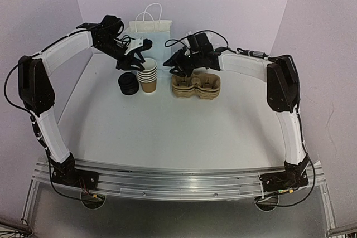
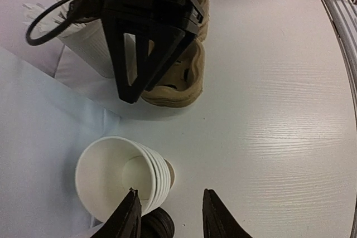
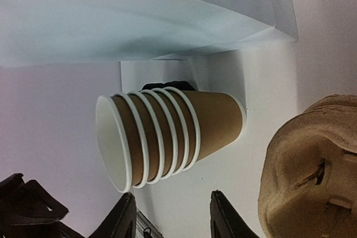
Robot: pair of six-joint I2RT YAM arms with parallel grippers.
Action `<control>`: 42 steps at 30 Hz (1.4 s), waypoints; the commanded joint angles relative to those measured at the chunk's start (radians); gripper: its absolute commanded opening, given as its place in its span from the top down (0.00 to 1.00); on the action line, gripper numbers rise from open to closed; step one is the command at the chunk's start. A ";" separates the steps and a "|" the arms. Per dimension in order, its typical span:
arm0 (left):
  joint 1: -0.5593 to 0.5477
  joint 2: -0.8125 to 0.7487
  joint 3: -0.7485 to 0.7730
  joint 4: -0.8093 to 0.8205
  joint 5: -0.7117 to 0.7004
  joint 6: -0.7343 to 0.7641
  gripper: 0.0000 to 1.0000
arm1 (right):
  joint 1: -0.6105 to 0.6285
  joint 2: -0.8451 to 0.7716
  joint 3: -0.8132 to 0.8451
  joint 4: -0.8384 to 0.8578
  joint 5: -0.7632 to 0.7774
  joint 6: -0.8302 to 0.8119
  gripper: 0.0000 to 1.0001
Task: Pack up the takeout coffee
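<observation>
- The stack of cups [image 1: 148, 75] stands upright near the worktop's far edge, left of centre. The black lids [image 1: 128, 83] sit just beside it, toward the left edge.
- The left claw [image 2: 170, 215] hovers open above the stack. The nested cups may lift together, or tip if a finger catches the rim.
- The right claw [image 3: 170, 218] is open by the cardboard carriers [image 1: 195, 86]. The two arms are close and could collide.
- The bag [image 1: 150, 30] behind might get knocked.

By the bench's [image 1: 167, 132] far edge, the black lids [image 3: 167, 86] are in plain view just left of the stacked cups [image 3: 167, 137]. The right wrist picture's right edge cuts off the cardboard carriers [image 3: 312, 176]. Overhead, the paper bag's [image 1: 150, 29] lower part is blocked.
</observation>
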State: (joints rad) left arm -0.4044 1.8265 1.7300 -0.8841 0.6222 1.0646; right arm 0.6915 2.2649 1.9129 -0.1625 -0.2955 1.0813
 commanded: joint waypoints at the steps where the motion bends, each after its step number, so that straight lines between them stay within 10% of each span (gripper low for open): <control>1: -0.015 0.051 0.057 -0.101 -0.074 0.075 0.62 | -0.002 0.037 0.050 0.079 -0.039 0.064 0.59; 42: -0.034 0.214 0.195 -0.135 -0.161 -0.039 1.00 | 0.043 0.106 0.016 0.247 -0.036 0.153 0.67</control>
State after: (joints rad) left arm -0.4332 2.0384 1.8812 -0.9933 0.4588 1.0210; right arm 0.7296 2.4062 1.9331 0.0600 -0.3371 1.2324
